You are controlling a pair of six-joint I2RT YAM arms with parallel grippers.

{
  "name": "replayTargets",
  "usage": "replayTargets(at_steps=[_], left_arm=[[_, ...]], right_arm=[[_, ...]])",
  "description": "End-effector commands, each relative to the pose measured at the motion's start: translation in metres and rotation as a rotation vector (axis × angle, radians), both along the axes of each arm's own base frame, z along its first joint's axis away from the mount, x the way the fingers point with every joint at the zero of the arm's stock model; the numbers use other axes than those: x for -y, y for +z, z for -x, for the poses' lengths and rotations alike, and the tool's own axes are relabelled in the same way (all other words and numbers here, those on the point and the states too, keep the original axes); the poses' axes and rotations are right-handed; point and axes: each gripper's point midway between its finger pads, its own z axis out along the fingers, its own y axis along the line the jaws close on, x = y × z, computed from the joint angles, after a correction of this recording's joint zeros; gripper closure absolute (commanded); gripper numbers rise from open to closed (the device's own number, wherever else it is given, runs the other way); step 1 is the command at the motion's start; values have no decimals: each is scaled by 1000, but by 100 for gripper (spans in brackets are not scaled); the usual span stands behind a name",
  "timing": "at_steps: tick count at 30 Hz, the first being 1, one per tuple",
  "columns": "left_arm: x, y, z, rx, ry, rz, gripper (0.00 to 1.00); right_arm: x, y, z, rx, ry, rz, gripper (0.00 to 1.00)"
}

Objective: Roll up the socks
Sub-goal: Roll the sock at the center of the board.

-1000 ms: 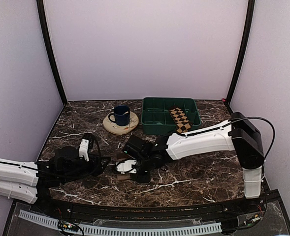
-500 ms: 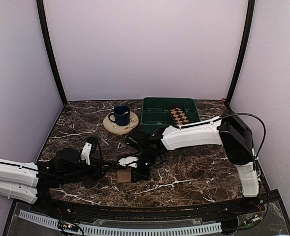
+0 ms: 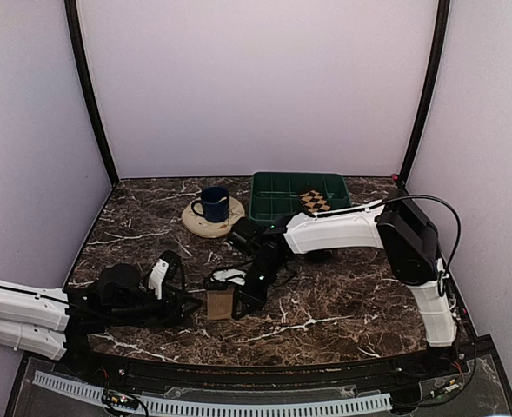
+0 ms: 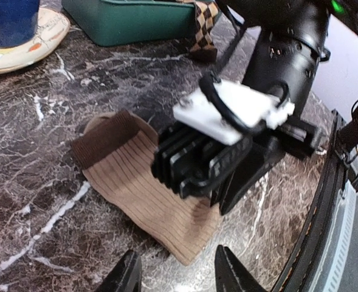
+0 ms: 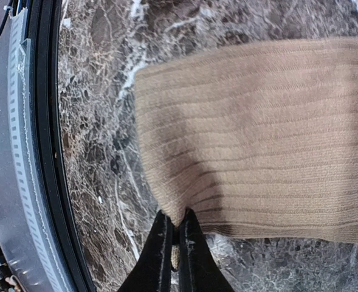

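Tan sock (image 5: pixel 258 140), lying flat: right gripper (image 5: pixel 175 228) pinches only its edge, left gripper (image 4: pixel 179 274) agape just beside it; thin hold may slip mid-roll.

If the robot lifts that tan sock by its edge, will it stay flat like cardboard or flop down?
Probably flop: the tan sock is thin ribbed knit, puckering where the right gripper pinches its edge. It looks light, so likely easy to lift. It lies flat, so it shouldn't roll away.
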Motion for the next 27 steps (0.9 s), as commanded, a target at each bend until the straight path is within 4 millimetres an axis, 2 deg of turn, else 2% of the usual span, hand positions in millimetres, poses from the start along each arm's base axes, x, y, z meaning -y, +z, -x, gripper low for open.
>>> replayTargets(at_steps=[1,13,21,27], left_arm=[[17,-5,12,16,-139,-63,57],[34,-2,16,117,-223,-152,59],[48,-17,20,156,-262,-263,60],[50,-23,14,212,-227,-342,60]], right_arm=[[-2,6,-1,-93,-8,-10,97],[-5,12,-7,-160,-10,-4,97],[-4,13,-5,-176,-6,2,97],[-3,13,-2,-190,-1,5,98]])
